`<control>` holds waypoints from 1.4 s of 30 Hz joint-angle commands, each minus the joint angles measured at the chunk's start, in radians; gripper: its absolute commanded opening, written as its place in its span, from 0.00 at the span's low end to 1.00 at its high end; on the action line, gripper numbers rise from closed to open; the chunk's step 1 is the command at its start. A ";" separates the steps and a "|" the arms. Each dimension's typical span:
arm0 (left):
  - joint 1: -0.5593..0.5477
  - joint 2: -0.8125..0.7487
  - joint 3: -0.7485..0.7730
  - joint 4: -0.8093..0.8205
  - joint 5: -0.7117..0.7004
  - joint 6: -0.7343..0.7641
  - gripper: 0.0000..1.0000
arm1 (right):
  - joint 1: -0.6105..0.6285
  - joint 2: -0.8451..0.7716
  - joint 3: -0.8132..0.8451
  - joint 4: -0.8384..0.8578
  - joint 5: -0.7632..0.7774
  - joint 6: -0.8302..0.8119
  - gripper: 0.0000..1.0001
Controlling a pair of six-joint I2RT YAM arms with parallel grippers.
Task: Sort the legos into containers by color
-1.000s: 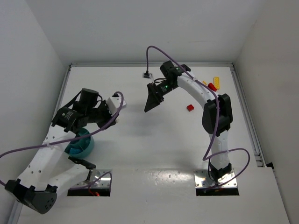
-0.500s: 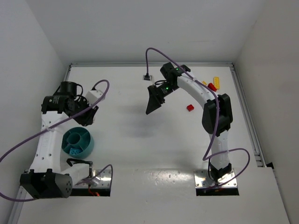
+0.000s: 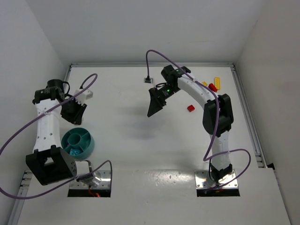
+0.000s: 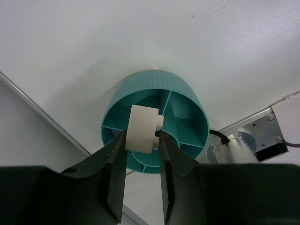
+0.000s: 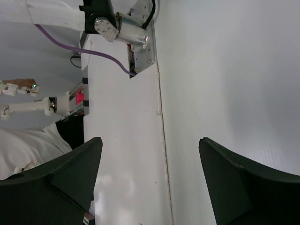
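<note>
one bowl, four loose bricks, a fifth in the jaws

the top view shows one teal bowl at lower left on the tabletop. blue pieces lie in one compartment, too small to count. at upper right lie two reds, the near red brick and the far red brick, and two yellows, the long yellow brick and the small yellow brick.

the left wrist view shows the left gripper with its jaws clamped on one cream studded brick, the bowl behind it. the right gripper has its jaws spread wide and bare.
</note>
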 commanded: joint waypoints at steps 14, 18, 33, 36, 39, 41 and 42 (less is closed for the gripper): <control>0.067 0.060 -0.067 -0.009 0.021 0.193 0.08 | -0.015 -0.062 -0.021 -0.011 -0.021 -0.049 0.84; 0.067 0.087 -0.076 -0.009 0.021 0.213 0.16 | -0.015 -0.062 -0.021 -0.021 -0.021 -0.060 0.84; 0.103 0.137 -0.087 -0.009 0.010 0.276 0.57 | -0.015 -0.053 -0.023 -0.040 -0.007 -0.078 0.83; 0.112 0.146 -0.078 -0.009 0.022 0.285 0.65 | -0.015 -0.076 -0.053 0.021 0.054 -0.060 0.80; 0.121 0.134 -0.041 -0.009 0.056 0.275 0.66 | -0.024 -0.140 -0.139 0.168 0.155 0.031 0.78; 0.121 0.134 0.009 -0.009 0.085 0.257 0.66 | -0.038 -0.174 -0.197 0.245 0.239 0.113 0.78; 0.121 0.134 0.034 -0.009 0.097 0.224 0.66 | -0.057 -0.188 -0.213 0.314 0.270 0.147 0.78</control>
